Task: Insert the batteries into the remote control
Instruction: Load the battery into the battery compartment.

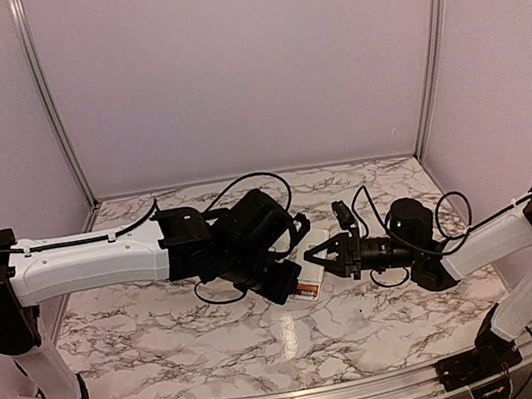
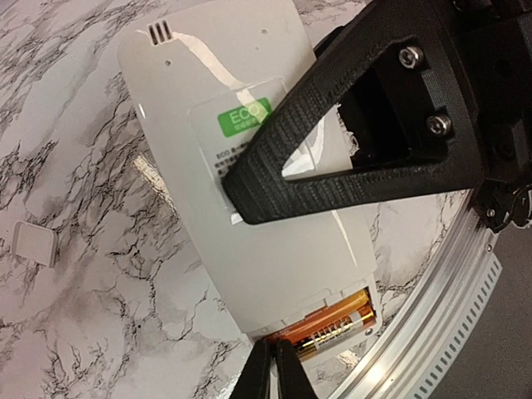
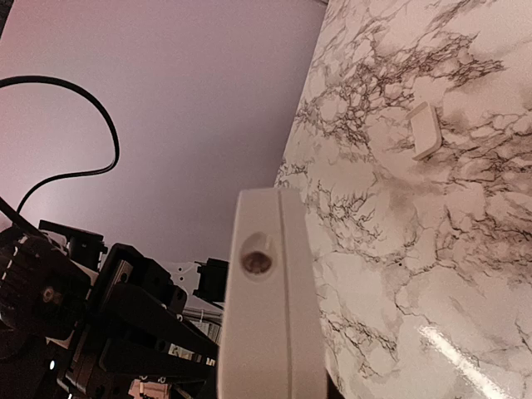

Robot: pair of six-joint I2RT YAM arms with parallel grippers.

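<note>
- At the centre of the table [image 1: 168, 347], both arms meet over the white remote [image 2: 274, 258], which is turned back-up with a green sticker showing.
- The near end of the remote is uncovered. Both batteries [image 2: 332, 327], one copper and one gold, lie side by side inside it.
- The left gripper [image 2: 274, 376] hovers just beside that uncovered end. Its tips are drawn almost together, with nothing between them.
- The right gripper [image 1: 328, 255] appears to clamp the remote. One black finger [image 2: 349, 158] lies across the remote's back and the other is hidden, so the grip is likely, not certain.
- A small white square, probably the cover [image 2: 33, 243], lies on the table well apart from the remote.
- The loading looks nearly done, since both cells are in place. The wrist view does not show whether they are pressed fully home.
- What seems left is a last push on the batteries if needed, and perhaps refitting the cover.
</note>
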